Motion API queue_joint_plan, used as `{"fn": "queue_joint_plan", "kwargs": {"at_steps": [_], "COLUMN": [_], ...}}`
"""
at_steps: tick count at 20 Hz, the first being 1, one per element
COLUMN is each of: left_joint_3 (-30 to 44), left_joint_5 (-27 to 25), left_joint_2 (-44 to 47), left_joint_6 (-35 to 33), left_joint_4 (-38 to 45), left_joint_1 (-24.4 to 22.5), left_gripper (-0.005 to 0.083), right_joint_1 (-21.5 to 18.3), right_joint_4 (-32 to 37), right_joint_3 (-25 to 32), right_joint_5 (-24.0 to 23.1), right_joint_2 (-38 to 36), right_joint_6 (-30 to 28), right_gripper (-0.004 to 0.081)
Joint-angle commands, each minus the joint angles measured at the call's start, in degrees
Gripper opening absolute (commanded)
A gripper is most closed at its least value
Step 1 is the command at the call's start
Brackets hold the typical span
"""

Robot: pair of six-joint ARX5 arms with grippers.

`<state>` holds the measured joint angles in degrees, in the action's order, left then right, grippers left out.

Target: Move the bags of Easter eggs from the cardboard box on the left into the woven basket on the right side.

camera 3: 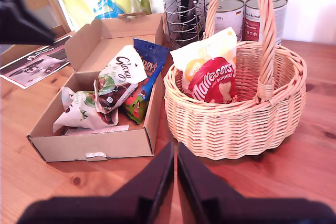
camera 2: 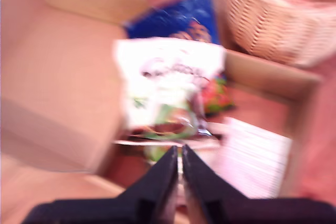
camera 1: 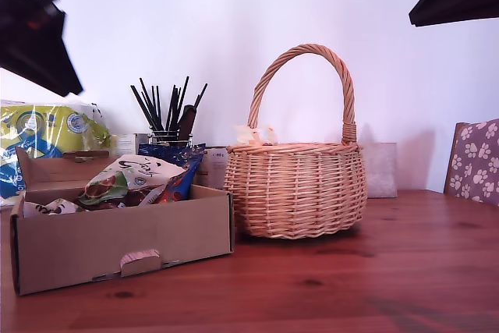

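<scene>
My first pincer [camera 2: 179, 156], jaws pressed together and empty, hangs over the box [camera 2: 58, 77], a white-and-green bag [camera 2: 165, 85] just beyond its tips. My second pincer [camera 3: 175, 153], likewise closed on nothing, faces the basket [camera 3: 236, 119], where a red "Maltesers Bunnies" bag [camera 3: 214, 81] sits; only this view shows "Galaxy" [camera 3: 123, 69] in the box.

Plain brown corrugated cardboard box [camera 3: 94, 148] – matt, a bit rough at the edges. Glossy crinkly plastic on the sweet bags [camera 3: 118, 80], shiny red one [camera 3: 212, 83] in the basket too. Woven wicker basket [camera 3: 236, 124], light tan, ribbed texture. Reddish wooden table [camera 1: 374, 278] with knots – smooth, slight sheen. Silver wire holder [camera 3: 184, 19], metal tins [camera 3: 228, 17] behind.
</scene>
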<state>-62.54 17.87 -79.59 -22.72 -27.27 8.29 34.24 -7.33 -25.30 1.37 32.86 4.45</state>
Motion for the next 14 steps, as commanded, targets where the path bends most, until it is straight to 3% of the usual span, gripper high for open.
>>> {"fn": "queue_joint_plan", "kwargs": {"at_steps": [1,10,14], "left_joint_3": [0.8,0.7,0.7], "left_joint_5": [-0.8,-0.3,-4.8], "left_joint_2": [-3.3,-19.0,-23.9], "left_joint_6": [-0.2,-1.3,-1.3], "left_joint_4": [4.6,17.9,18.7], "left_joint_1": [0.2,3.3,5.1], "left_gripper": [0.0752,0.0752,0.0752], "right_joint_1": [0.2,0.2,0.2], "right_joint_4": [0.2,0.2,0.2], "right_joint_3": [0.0,0.0,0.0], "right_joint_5": [0.2,0.2,0.2], "right_joint_2": [-0.1,-0.1,-0.1], "right_joint_6": [0.1,0.1,0.1], "right_gripper": [-0.0012,-0.0013,-0.0012]}}
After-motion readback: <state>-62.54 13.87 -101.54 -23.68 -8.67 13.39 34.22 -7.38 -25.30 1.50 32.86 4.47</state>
